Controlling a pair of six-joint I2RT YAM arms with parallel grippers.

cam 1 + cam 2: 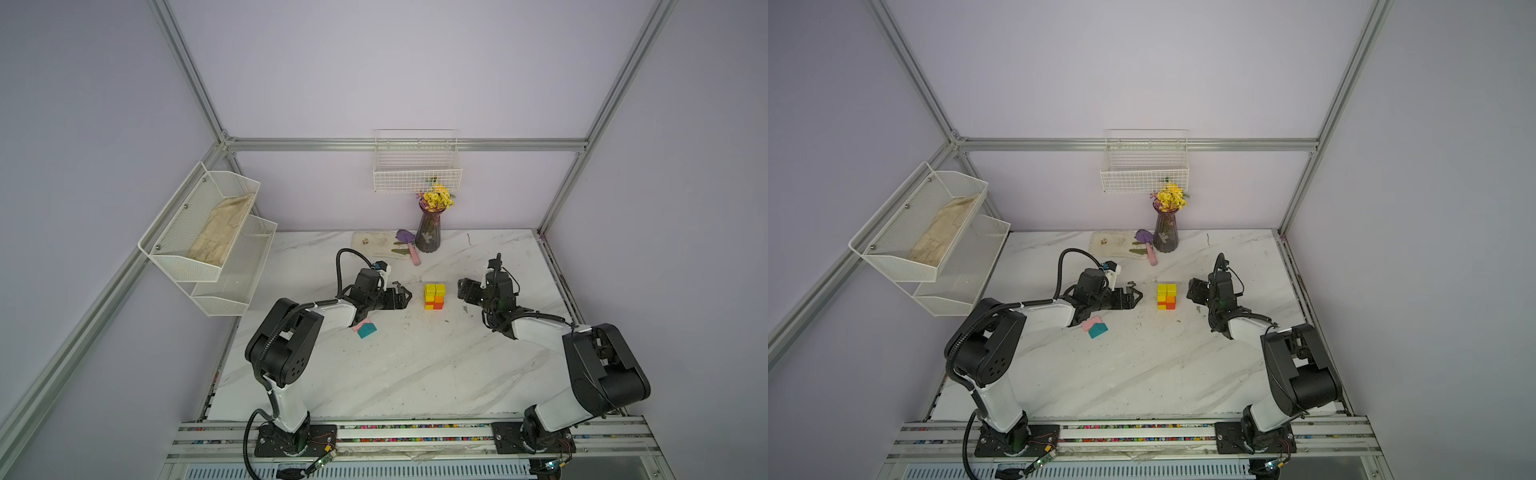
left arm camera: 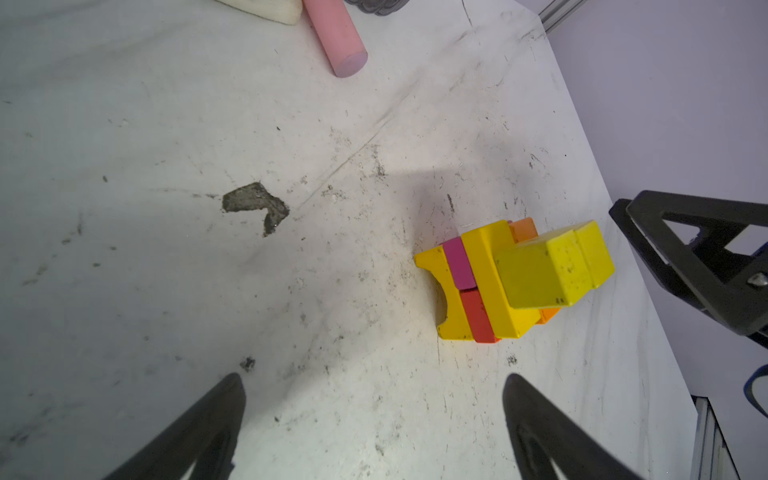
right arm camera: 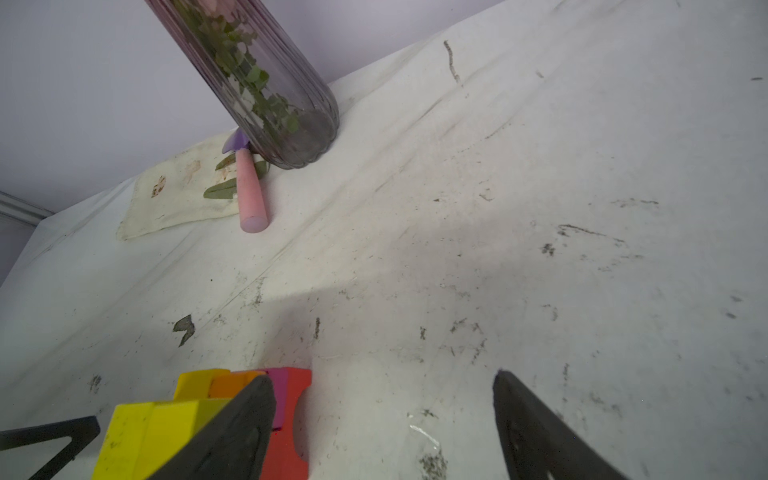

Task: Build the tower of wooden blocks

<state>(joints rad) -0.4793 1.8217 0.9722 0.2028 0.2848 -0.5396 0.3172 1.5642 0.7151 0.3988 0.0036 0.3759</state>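
Yellow, orange, red and magenta layers make one upright tower (image 1: 434, 296) near the middle of the table (image 1: 415, 374), its long axis vertical and two yellow cubes (image 2: 540, 274) side by side on top. Two loose blocks lie to its left beside the left arm (image 1: 332, 312): one pink block (image 1: 1091, 323) touching one teal house-shaped piece (image 1: 1099, 331). Two grippers flank the tower without touching it, the left gripper (image 1: 405, 296) and the right gripper (image 1: 460, 289), both with jaws apart and empty.
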